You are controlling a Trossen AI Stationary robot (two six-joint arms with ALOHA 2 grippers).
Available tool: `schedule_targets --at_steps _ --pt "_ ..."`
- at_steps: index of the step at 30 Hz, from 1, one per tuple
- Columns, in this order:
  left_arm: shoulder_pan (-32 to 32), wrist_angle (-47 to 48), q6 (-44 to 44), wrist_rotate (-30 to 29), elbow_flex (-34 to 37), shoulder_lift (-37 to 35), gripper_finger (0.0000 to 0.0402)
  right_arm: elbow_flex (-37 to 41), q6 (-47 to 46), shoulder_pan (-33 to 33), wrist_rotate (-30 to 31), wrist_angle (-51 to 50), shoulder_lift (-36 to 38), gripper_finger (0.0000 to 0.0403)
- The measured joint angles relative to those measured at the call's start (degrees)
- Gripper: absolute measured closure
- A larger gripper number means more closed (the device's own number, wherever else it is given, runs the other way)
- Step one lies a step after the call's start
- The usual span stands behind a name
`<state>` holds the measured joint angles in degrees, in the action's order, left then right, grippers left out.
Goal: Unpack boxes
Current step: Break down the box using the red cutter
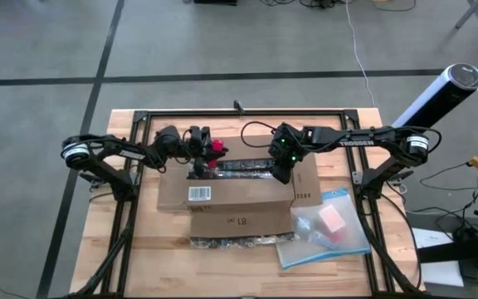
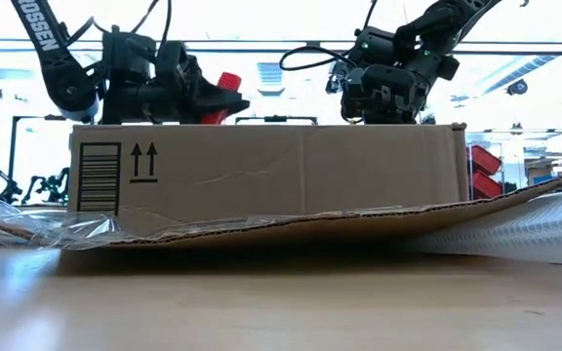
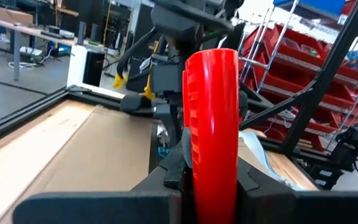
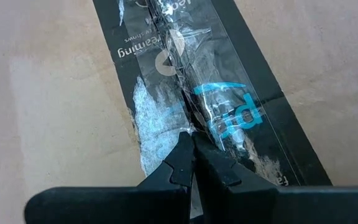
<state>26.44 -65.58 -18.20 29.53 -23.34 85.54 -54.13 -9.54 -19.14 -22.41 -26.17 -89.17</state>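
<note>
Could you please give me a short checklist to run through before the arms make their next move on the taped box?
1. Left gripper holds the small red plastic tool: ok, fingers clamp it on both sides.
2. Right gripper sits on the black printed tape seam: ok, its closed tips rest at the centre slit.
3. Seam fully cut: cannot tell; the tape looks torn and wrinkled near the tips, but the flaps lie flat.
4. Brown corrugated cardboard box sits flat on the wooden table: ok.
5. Clear plastic pouch with blue edge is out of the way: ok, it lies beside the box, under neither gripper.
</note>
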Motion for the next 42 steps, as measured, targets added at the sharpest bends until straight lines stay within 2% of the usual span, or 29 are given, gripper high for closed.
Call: schedule_targets --at_steps 8,13,21,24,33,42 --pt "0.04 0.3 -0.37 0.58 0.3 -0.06 0.0372 0.02 0.04 0.0 0.81 -0.02 -0.02 0.0403" --pt "0.27 1.77 -0.48 1.42 2.94 -0.86 0.0372 0.0 0.44 0.0 1.16 -0.59 -0.02 0.0403" --pt "2.42 2.86 -3.32 1.41 9.2 -10.18 0.0372 0.74 1.58 0.0 1.66 -1.18 0.07 0.0403" --pt "3.45 9.12 -3.34 1.47 10.08 -15.8 0.0373 0.83 1.78 0.0 1.86 -1.2 0.09 0.0403" --pt "3.74 36.28 2.54 1.28 10.04 -33.94 0.0373 0.92 3.46 0.03 2.5 -1.1 0.07 0.0403" --pt "3.85 50.1 2.71 -1.08 10.04 -46.81 0.0373 0.94 4.22 0.03 2.54 -0.31 0.0 0.0403"
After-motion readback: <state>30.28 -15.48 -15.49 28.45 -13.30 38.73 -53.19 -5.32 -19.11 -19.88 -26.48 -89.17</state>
